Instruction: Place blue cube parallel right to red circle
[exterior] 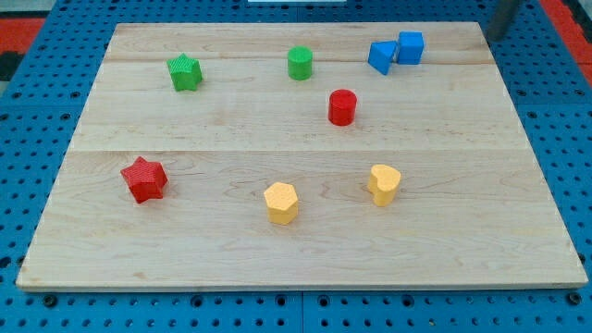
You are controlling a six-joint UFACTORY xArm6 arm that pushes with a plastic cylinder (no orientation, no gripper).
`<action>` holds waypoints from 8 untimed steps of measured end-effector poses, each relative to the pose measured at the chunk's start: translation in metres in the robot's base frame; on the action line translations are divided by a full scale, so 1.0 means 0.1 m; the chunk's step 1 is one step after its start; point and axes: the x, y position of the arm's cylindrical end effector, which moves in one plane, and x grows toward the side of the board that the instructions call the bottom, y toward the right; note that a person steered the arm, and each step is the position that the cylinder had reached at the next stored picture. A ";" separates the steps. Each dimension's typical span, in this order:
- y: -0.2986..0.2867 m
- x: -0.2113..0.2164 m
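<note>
The blue cube (411, 47) sits near the view's top right on the wooden board (231, 139), touching a second blue block (380, 56) on its left. The red circle, a short red cylinder (342, 107), stands below and to the left of the cube. My tip (490, 35) shows at the view's top right corner, by the board's top edge, to the right of the blue cube and apart from it. It touches no block.
A green star (184, 72) and a green cylinder (299, 63) lie along the top. A red star (143, 178) is at the lower left. A yellow hexagon (280, 203) and a yellow heart (384, 184) lie at the lower middle.
</note>
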 end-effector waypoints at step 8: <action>-1.34 0.76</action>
